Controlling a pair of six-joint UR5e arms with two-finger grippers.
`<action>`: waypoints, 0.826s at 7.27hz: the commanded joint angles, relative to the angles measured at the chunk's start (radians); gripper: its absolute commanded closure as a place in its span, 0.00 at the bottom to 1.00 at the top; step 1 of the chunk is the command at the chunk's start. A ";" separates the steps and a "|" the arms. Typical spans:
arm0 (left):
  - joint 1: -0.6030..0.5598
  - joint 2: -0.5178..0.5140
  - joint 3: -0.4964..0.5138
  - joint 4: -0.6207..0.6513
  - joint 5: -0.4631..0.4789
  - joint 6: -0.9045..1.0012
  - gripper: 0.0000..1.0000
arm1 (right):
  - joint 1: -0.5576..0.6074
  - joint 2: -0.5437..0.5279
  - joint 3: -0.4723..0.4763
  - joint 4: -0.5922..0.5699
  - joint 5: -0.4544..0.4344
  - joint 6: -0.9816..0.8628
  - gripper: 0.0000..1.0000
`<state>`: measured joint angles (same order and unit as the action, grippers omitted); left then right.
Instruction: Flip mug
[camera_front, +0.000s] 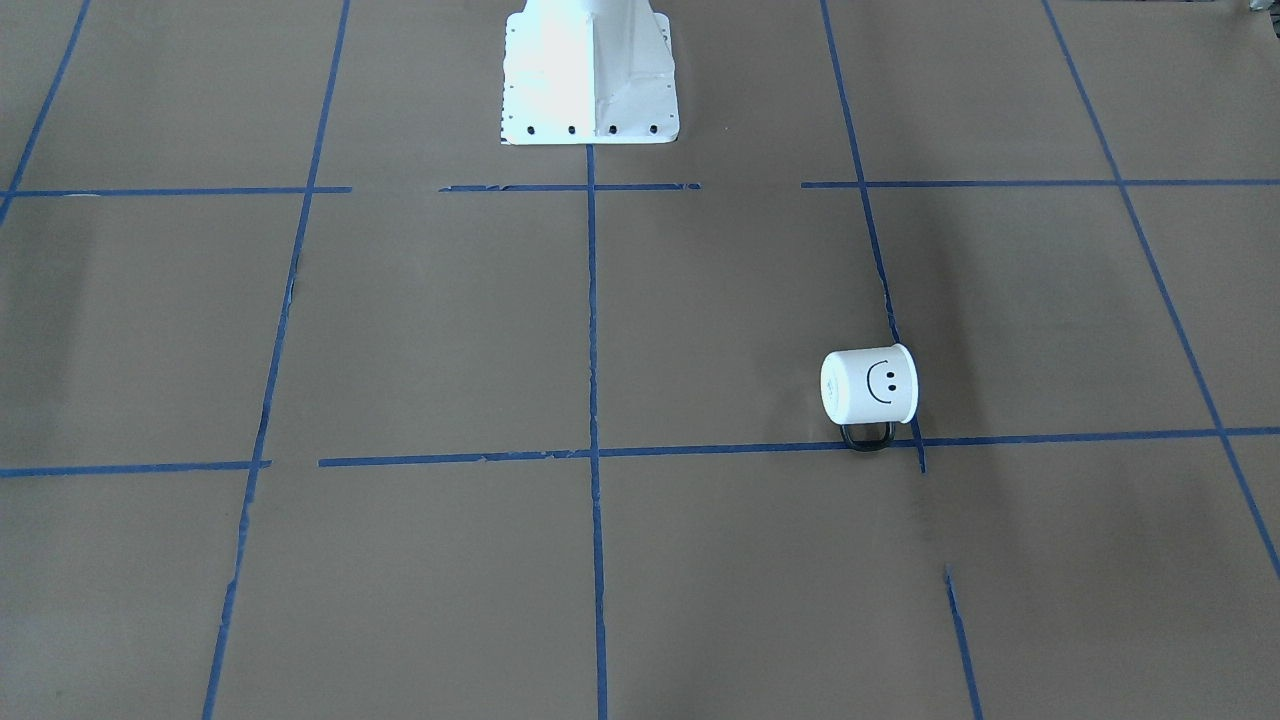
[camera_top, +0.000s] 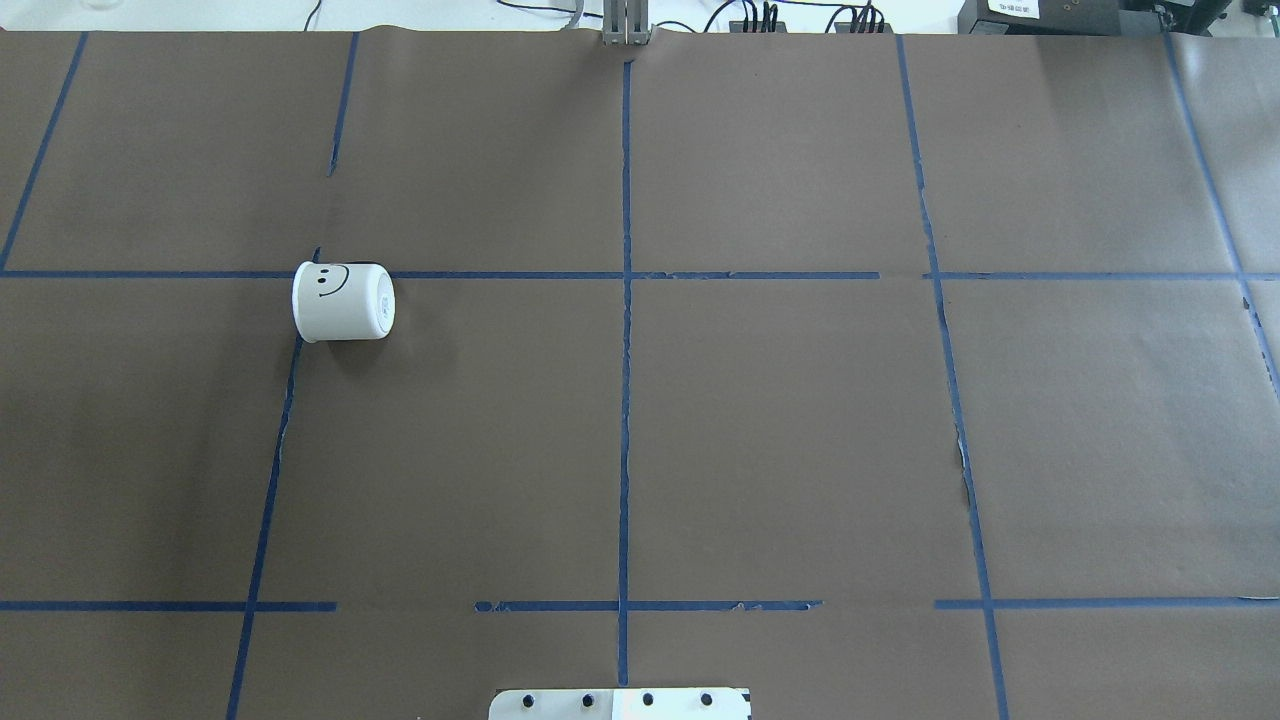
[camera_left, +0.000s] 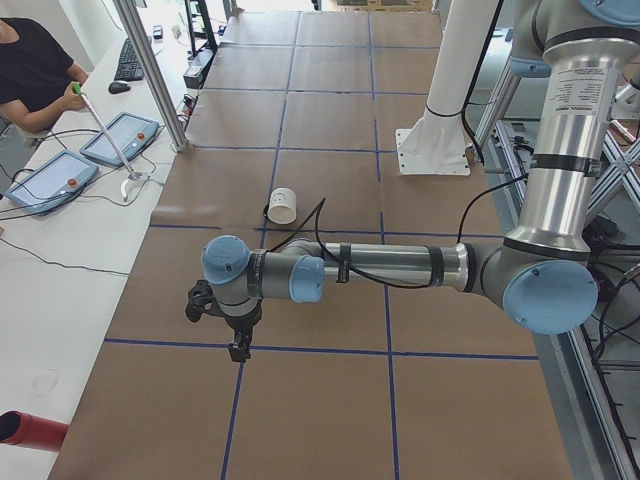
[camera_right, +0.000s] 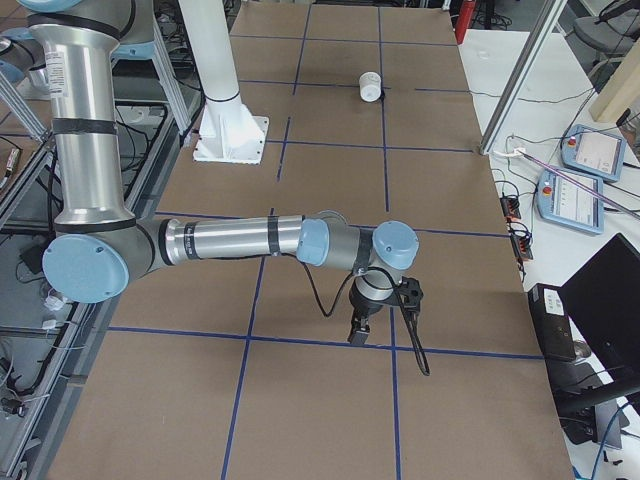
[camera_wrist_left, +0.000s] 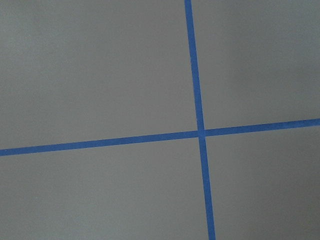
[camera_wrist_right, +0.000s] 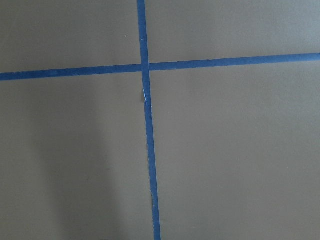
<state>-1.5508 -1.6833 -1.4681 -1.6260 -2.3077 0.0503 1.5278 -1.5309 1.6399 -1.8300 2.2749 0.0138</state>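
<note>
The mug (camera_front: 869, 385) lies on its side on the table (camera_front: 400, 330), in the robot's left half, well out from the white pedestal (camera_front: 590, 70) towards the operators' side. Its closed bottom faces the middle of the table and its flared rim faces outward, towards the table's left end. The black smiley face is on the upper part of its side. The black loop handle sticks out on the side away from the robot and rests low against the table. The mug sits at a crossing of the blue tape lines (camera_front: 593, 320), with the handle over the crosswise line and the rim at the lengthwise one.

Both arms show only in the side views. The left arm is stretched out high over the table, and the left fingers (camera_left: 238, 351) point down above a tape line, well apart from the mug and touching nothing visible. The right arm is stretched out the same way at the other end of the table, with the right fingers (camera_right: 357, 337) also pointing down near a tape line, far from the mug. From these views one cannot tell how wide either pair of fingers stands. Each wrist camera shows only bare table and a tape crossing.
</note>
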 joint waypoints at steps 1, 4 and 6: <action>0.000 -0.015 -0.023 -0.002 -0.002 -0.007 0.00 | 0.000 0.000 0.000 0.000 0.000 0.000 0.00; 0.020 -0.114 -0.021 -0.104 -0.002 -0.009 0.00 | 0.000 0.000 0.000 0.000 0.000 0.000 0.00; 0.189 -0.115 -0.017 -0.396 0.008 -0.009 0.00 | 0.000 0.000 0.000 0.000 0.000 0.000 0.00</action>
<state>-1.4670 -1.7926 -1.4860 -1.8487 -2.3077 0.0421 1.5278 -1.5309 1.6399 -1.8300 2.2749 0.0138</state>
